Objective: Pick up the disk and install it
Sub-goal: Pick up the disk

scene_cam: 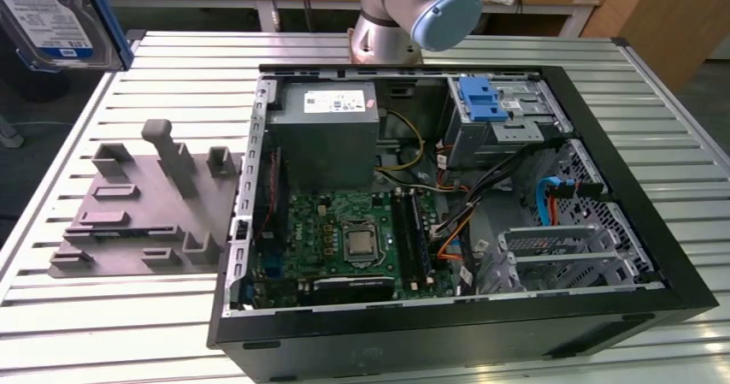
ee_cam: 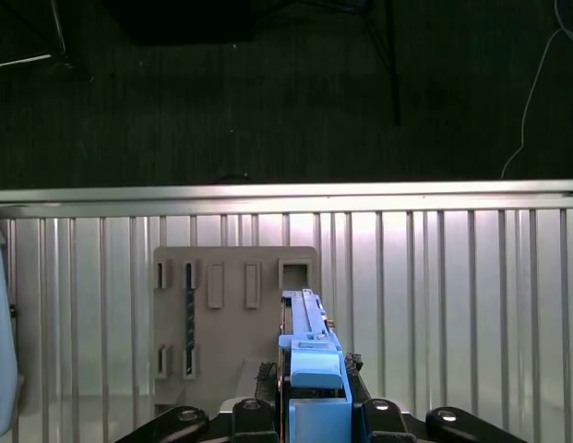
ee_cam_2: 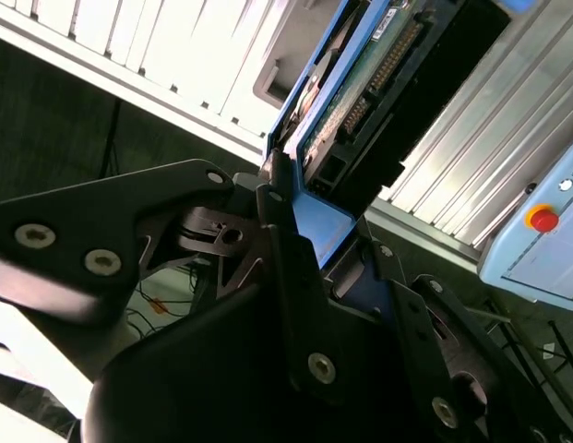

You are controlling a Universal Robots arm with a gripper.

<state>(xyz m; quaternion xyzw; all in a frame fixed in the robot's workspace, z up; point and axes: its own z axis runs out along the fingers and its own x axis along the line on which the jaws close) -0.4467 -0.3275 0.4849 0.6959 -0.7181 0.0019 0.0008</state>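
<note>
The disk hangs high at the exterior view's left, above and beyond the table's corner, its white-and-blue label facing the camera. In the first wrist view the disk is edge-on with its blue carrier rail toward the camera, in front of the grey slotted fixture. My gripper is shut on the disk from both sides. In the second wrist view the gripper clamps the disk at its connector end; the green circuit board and blue rail show.
An open computer case lies on the slatted table, with a drive cage and blue latch, a grey power supply and a motherboard. The grey fixture sits beside the case. A pendant with a red button lies nearby.
</note>
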